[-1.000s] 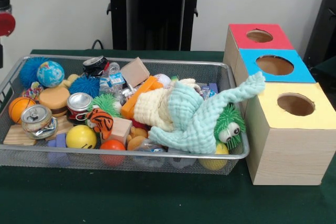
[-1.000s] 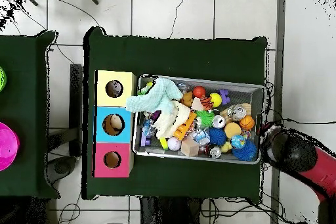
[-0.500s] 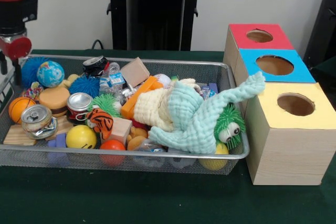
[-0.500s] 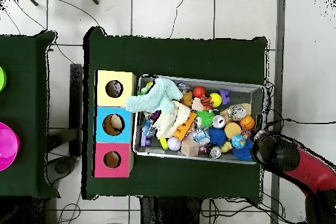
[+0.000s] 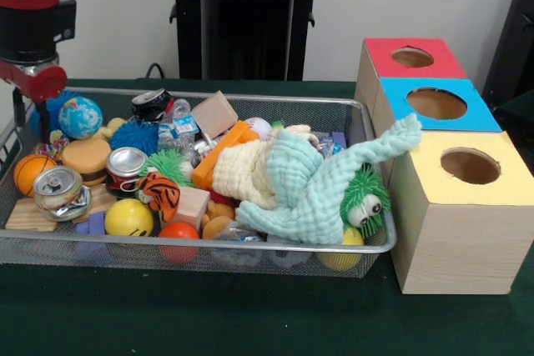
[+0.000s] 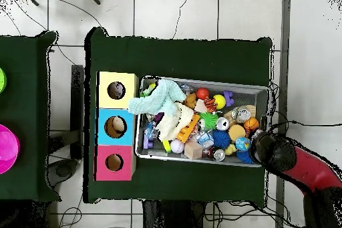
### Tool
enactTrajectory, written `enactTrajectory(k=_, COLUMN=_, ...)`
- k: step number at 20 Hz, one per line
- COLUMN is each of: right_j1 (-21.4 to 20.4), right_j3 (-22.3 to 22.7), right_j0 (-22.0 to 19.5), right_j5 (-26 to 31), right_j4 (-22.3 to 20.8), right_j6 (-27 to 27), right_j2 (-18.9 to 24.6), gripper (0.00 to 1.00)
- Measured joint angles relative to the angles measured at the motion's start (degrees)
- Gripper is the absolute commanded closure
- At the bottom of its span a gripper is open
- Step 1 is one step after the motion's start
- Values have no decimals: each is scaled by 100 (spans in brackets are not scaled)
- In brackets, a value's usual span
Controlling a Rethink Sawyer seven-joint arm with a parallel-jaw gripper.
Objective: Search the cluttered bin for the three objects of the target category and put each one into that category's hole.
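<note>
Three colour-topped boxes (image 5: 450,156) are lined up touching the wire bin (image 5: 192,243) at frame right so sorted finds travel little, while the tool (image 5: 33,81), open and empty, is poised upper left.

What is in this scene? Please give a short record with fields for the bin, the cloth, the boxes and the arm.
bin: wire basket full of toys, balls and cans
cloth: mint cloth on top of the pile, one end reaching the yellow box
boxes: red box, blue box and the yellow one in a row, each with a round hole
arm: red and black arm over one end of the basket; tool open and empty
</note>
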Motion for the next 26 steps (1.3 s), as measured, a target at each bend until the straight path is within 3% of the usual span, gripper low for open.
enactTrajectory(k=26, right_j1=286, right_j3=114, right_j0=233, right_j5=-1, right_j4=72, right_j6=1, right_j2=128, gripper=0)
